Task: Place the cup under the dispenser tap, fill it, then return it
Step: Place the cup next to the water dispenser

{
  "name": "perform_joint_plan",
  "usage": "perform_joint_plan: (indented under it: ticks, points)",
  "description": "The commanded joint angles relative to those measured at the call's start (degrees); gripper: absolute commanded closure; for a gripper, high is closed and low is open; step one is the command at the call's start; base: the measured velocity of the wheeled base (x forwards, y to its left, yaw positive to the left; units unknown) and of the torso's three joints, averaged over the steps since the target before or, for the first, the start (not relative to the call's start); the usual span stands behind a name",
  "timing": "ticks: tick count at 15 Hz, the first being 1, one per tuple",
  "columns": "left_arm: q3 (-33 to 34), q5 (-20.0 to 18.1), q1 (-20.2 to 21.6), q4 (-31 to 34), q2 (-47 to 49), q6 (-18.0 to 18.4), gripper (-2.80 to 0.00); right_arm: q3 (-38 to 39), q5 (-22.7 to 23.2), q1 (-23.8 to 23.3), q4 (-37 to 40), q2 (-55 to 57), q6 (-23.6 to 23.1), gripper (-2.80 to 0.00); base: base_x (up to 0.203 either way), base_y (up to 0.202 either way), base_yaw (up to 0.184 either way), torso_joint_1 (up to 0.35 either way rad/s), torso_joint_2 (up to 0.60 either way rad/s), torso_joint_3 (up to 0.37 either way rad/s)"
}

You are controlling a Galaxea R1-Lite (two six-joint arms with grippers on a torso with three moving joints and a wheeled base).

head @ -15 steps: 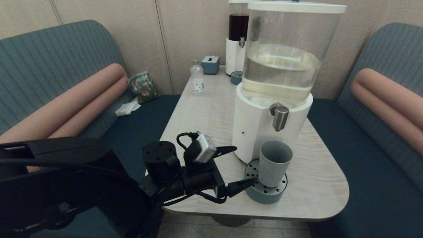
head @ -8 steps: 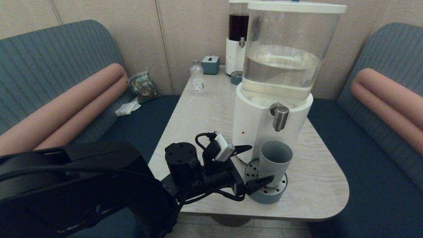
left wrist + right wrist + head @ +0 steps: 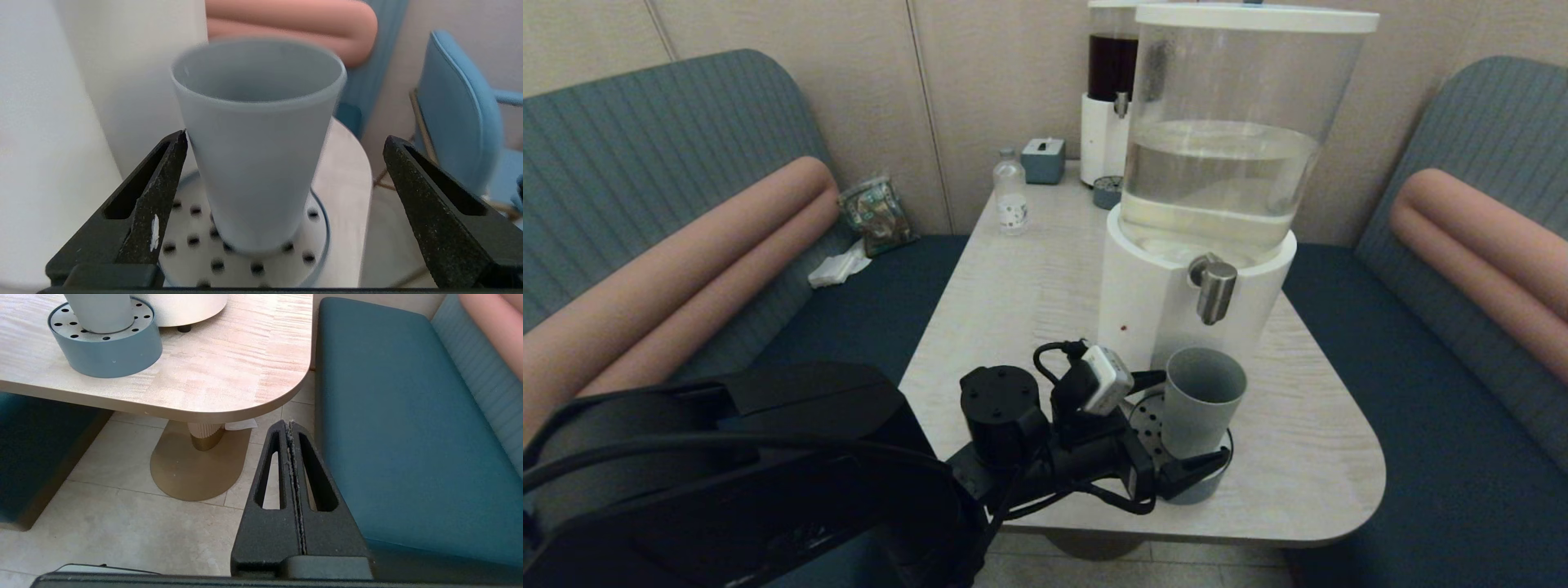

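Placement looks done: your cup (image 3: 1202, 402) stands upright on the round drip tray (image 3: 1147, 411), right below the steel tap (image 3: 1215, 289) of the big dispenser (image 3: 1176, 310). You can't tell from these views whether it holds liquid, so the fill is uncertain; the return is left either way. Your left gripper (image 3: 1183, 426) reaches in low from the cup's 9 o'clock side, level with its lower half, fingers (image 3: 151, 204) spread wide on either side of the cup; one seems to graze it, the other is well clear. Closing comes next, by my judgement. Your right gripper (image 3: 292, 428) hangs parked below the surface (image 3: 229, 363) edge, fingers pressed together.
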Motion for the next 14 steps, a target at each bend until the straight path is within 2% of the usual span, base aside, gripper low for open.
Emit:
perform_joint_plan:
  ticks: [1,7,8,14]
  points:
    - [-1.9,0.1,-0.3,-0.5,0.8,0.0,-2.8,0.0,0.0,0.0,0.0,0.0,-0.1,0.0,0.0,0.0,0.0,0.0,0.0,0.0]
    - [-6.4,2.0,-0.7,0.8,3.3,-0.1,-2.8,0.0,0.0,0.0,0.0,0.0,-0.1,0.0,0.0,0.0,0.0,0.0,0.0,0.0]
    - [-7.1,2.5,-0.7,0.8,3.7,-0.1,0.0,0.0,0.0,0.0,0.0,0.0,-0.1,0.0,0.0,0.0,0.0,0.0,0.0,0.0]
    - [-8.1,6.0,-1.1,0.2,4.4,-0.6,0.0,0.0,0.0,0.0,0.0,0.0,-0.1,0.0,0.0,0.0,0.0,0.0,0.0,0.0]
